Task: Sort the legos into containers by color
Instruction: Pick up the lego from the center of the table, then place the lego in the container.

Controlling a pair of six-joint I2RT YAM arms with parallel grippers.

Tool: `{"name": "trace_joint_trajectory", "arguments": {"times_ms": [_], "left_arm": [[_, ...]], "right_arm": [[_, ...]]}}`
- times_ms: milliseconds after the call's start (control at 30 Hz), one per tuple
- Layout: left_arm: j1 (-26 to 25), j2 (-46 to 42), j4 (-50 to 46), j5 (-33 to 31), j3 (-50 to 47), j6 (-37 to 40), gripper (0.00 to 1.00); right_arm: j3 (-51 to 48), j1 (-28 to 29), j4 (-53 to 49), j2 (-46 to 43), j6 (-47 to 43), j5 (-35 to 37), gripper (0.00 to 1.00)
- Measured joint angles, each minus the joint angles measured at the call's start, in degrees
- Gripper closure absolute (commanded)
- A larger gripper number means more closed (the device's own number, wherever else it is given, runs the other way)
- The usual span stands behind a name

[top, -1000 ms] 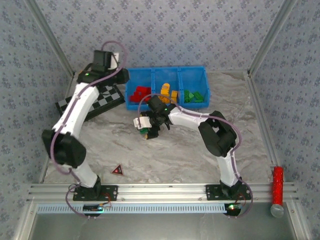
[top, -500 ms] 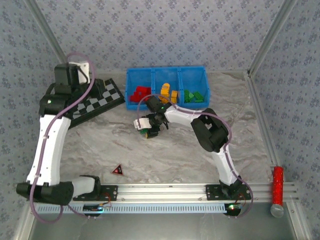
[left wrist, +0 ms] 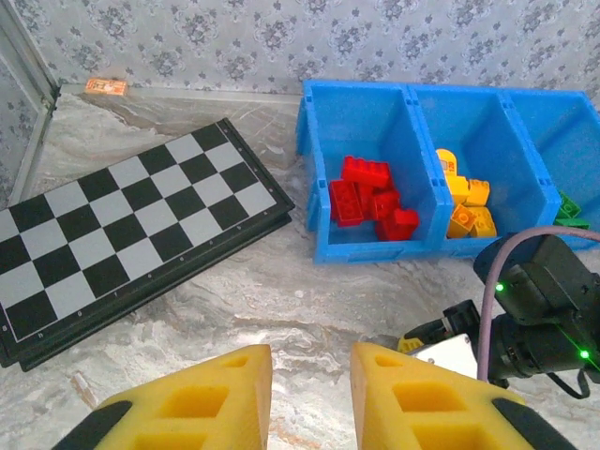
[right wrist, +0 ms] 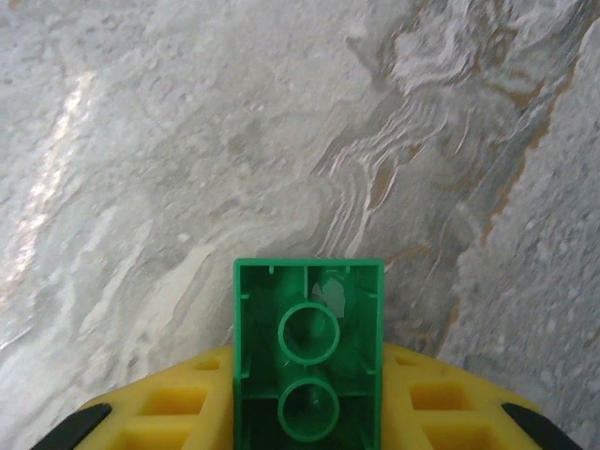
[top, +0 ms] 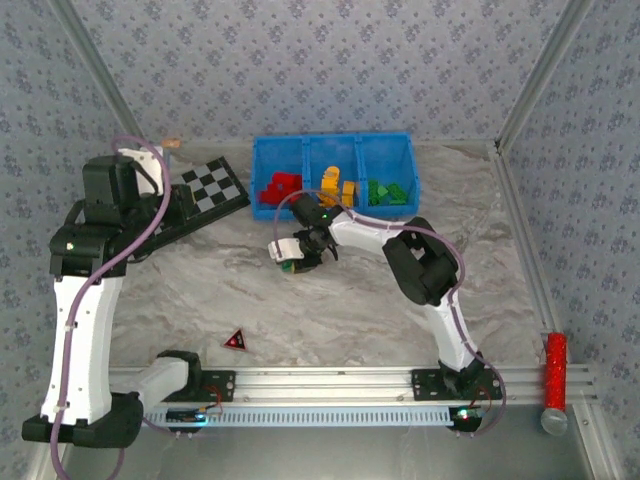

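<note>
The left arm has swung back toward the table's left edge, its gripper (left wrist: 309,398) nearly shut, empty. The right gripper (top: 292,262) has clamped a small green studded brick (right wrist: 307,361) mid-table; next, carry it to the blue three-compartment tray (top: 330,147), right bin.

- Green lego (right wrist: 308,368): glossy, smooth moulded plastic.
- Blue tray (left wrist: 323,159): shiny plastic walls.
- Bench (right wrist: 187,141): marbled grey, smooth with a soft sheen.
- End effector fingers (left wrist: 197,403): matt yellow foam-like pads.
- Checkered board (left wrist: 122,234): smooth, slightly glossy.
</note>
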Motion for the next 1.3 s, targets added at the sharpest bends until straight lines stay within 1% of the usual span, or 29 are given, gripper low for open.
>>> {"name": "trace_joint_trajectory", "arguments": {"times_ms": [133, 267, 333, 433, 533, 600, 667, 733, 833, 1000, 1300], "left_arm": [[0.00, -0.09, 0.09, 0.04, -0.63, 0.48, 0.71], [0.00, -0.11, 0.39, 0.61, -0.72, 1.07, 0.71], [0.00, -0.22, 0.79, 1.22, -1.07, 1.07, 0.71], [0.00, -0.63, 1.57, 2.01, -2.01, 1.07, 0.71], [0.00, -1.16, 1.70, 2.47, -2.43, 1.07, 0.71], [0.00, -1.51, 1.73, 2.71, -2.45, 1.07, 0.71], [0.00, -1.81, 1.73, 2.95, -2.45, 1.09, 0.71], [0.00, -1.90, 1.73, 3.17, -2.45, 1.09, 0.71], [0.00, -1.79, 1.73, 3.50, -2.43, 1.09, 0.71], [0.00, -1.22, 1.70, 3.50, -2.38, 1.70, 0.71], [0.00, 1.38, 1.22, 3.04, -0.35, 3.28, 0.71]], "right_arm": [[-5.62, -0.02, -2.01, -6.21, 2.43, 3.23, 0.83], [-11.82, -2.05, -3.58, -17.94, 6.47, 6.91, 0.81], [-13.94, -4.17, -3.82, -24.35, 8.70, 9.44, 0.81], [-15.61, -9.05, -3.52, -32.26, 12.79, 14.19, 0.81], [-15.76, -15.08, -3.39, -35.87, 18.45, 18.95, 0.81], [-15.67, -18.88, -3.06, -36.35, 22.27, 21.46, 0.79], [-15.17, -22.38, -3.04, -35.87, 26.21, 23.41, 0.78], [-13.62, -24.52, -3.08, -34.45, 29.42, 24.57, 0.79], [-9.70, -26.05, -2.25, -30.38, 33.33, 25.83, 0.79], [-1.77, -27.19, -0.31, -20.13, 36.68, 27.58, 0.80], [17.79, -28.44, -1.01, 1.77, 37.09, 29.33, 0.81]]}}
